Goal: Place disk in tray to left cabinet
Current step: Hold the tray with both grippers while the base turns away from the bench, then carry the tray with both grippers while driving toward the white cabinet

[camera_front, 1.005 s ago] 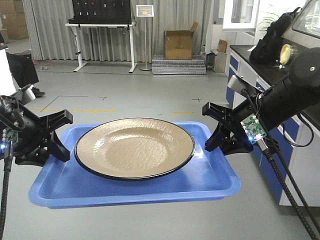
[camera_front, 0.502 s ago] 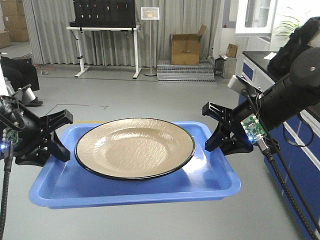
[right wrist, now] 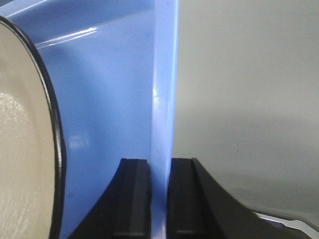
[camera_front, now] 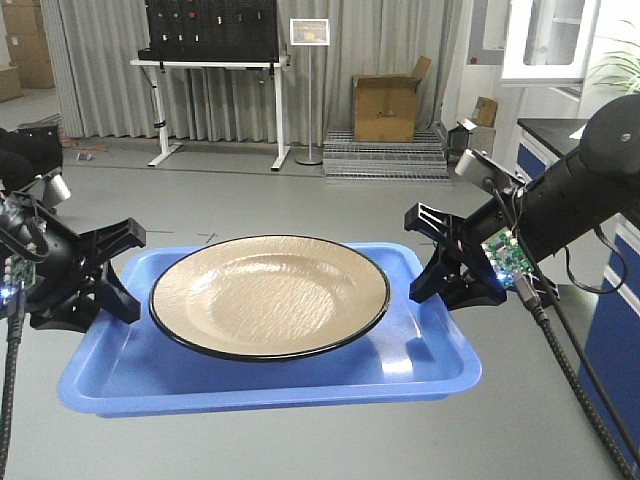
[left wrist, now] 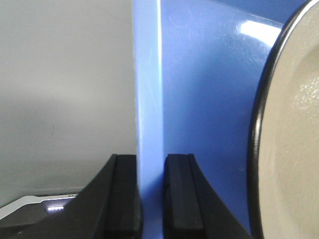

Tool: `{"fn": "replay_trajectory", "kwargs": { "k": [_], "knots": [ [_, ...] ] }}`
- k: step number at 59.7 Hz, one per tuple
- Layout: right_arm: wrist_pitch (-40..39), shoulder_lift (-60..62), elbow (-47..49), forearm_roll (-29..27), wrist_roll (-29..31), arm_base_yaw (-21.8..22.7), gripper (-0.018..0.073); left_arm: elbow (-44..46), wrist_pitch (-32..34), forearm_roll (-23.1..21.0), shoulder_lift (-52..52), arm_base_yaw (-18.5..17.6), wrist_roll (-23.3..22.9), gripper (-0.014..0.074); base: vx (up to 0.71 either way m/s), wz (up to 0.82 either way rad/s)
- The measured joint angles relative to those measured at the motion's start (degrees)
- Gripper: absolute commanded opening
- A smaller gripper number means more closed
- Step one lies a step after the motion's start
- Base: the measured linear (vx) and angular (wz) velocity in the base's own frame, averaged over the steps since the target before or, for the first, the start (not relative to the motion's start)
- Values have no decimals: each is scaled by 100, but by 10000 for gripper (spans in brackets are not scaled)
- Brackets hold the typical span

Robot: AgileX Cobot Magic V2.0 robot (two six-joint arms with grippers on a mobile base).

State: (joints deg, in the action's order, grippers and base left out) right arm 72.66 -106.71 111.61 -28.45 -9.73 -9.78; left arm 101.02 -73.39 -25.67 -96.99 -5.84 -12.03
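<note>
The blue tray point(camera_front: 250, 385) is up in the air over the grey floor point(camera_front: 300, 200), and it looks flat and level. The two arms hold it, one at each short end. The left gripper point(camera_front: 130, 275) is closed tight on the left edge of the tray. In the left wrist view, its two black fingers point(left wrist: 124, 194) pinch the thin blue rim between them. The right gripper point(camera_front: 415, 257) is closed tight on the right edge in just the same way. In the right wrist view, its black fingers point(right wrist: 134, 194) squeeze the rim from both sides. The disk point(camera_front: 268, 296) lies inside the tray, in the middle. It is big, round, tan and shiny, with a thin black edge. It is nearly as wide as the tray, so only a strip of blue shows at each end. The disk does not touch the grippers. Far behind, by the grey curtain point(camera_front: 100, 60), there is a white table point(camera_front: 215, 65), a sign on a pole point(camera_front: 309, 32) and a brown cardboard box point(camera_front: 388, 108).
</note>
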Motion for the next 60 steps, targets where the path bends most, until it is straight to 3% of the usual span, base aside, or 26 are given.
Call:
{"fn": "replay_trajectory", "kwargs": {
  "k": [60],
  "knots": [
    [0, 0, 0, 3, 0, 0, -4, 0, 0, -2, 0, 0, 0, 0, 68, -4]
  ]
}}
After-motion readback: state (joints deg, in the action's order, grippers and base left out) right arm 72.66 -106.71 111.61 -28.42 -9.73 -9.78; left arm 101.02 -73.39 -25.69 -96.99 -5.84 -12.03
